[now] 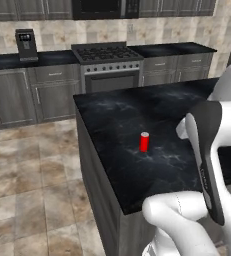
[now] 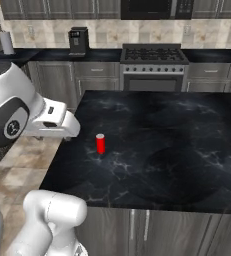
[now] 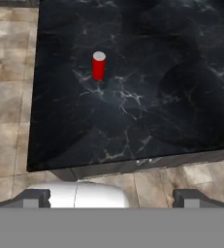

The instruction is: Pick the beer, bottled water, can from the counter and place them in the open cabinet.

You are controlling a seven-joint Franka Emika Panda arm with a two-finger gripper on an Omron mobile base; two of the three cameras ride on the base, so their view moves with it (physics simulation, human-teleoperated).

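Note:
A short red can (image 1: pixel 144 142) (image 2: pixel 100 144) (image 3: pixel 98 66) with a silvery top stands upright on the black marble-look counter (image 1: pixel 127 115) (image 2: pixel 177 140) (image 3: pixel 157 97), near its left edge. My gripper (image 3: pixel 112 198) hovers above and in front of the counter's near edge, well short of the can. Its jaws stand wide open with nothing between them, and two dark fingertips show at the bottom left and bottom right of the hand view. The beer, the bottled water and the open cabinet are out of view.
A stove (image 1: pixel 107 62) (image 2: pixel 154 60) sits in the back counter run, with a dark coffee machine (image 1: pixel 26 45) (image 2: pixel 78 41) to its left and a paper towel roll (image 2: pixel 7 42) further left. Tiled floor (image 1: pixel 27 175) lies left of the island.

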